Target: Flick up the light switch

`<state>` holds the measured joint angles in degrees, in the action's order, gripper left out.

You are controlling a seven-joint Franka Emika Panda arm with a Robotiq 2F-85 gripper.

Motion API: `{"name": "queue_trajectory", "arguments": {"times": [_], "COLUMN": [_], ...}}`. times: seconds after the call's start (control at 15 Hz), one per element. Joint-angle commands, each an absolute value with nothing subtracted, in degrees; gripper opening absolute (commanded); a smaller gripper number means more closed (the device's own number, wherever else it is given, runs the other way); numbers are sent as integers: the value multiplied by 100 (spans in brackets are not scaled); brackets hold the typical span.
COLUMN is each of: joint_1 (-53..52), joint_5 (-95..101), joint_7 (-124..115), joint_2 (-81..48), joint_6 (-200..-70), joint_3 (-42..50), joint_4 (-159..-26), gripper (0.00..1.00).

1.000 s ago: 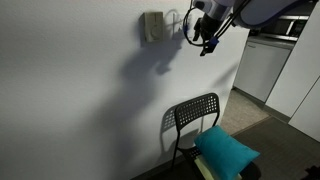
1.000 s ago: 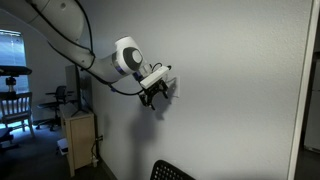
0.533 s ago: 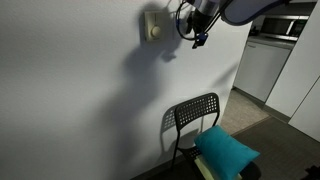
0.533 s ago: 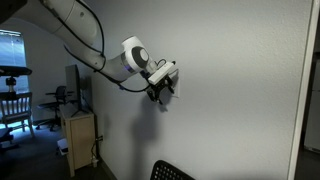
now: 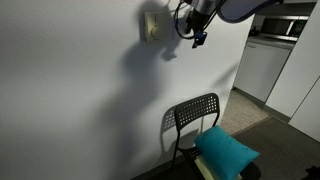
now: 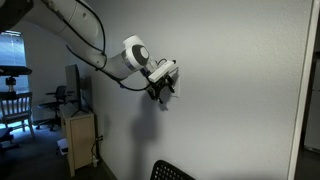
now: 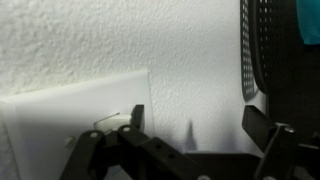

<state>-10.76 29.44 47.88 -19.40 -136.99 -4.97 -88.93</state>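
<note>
In the wrist view the light switch (image 7: 60,115) is a white wall plate at the lower left, with a small toggle (image 7: 110,120) near its right edge. My gripper (image 7: 197,128) is open. Its left finger lies over the plate's right edge beside the toggle, and its right finger is over bare wall. In both exterior views the gripper (image 5: 197,27) (image 6: 160,88) is up against the wall and hides the switch. A beige box (image 5: 152,25) is fixed to the wall just beside it.
A black mesh chair (image 5: 200,115) with a teal cushion (image 5: 226,150) stands against the wall below the gripper. White cabinets (image 5: 262,65) stand past the wall's corner. A low cabinet (image 6: 80,140) stands by the wall beneath the arm.
Over the last second the gripper moved up and along the wall toward the beige box, closing on the wall. In the last half second it has barely moved.
</note>
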Motion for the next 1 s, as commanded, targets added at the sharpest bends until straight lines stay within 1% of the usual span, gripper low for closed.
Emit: {"name": "queue_trajectory", "arguments": {"times": [0.0, 0.93], "joint_1": [-1079, -1193], "joint_5": [3219, 3422], "joint_7": [4866, 4832], "joint_2": [-2141, -2002], "joint_6": [-13643, -13115], "joint_3": [-446, -519], "joint_4": [-8415, -8137], "gripper": [100, 100]}}
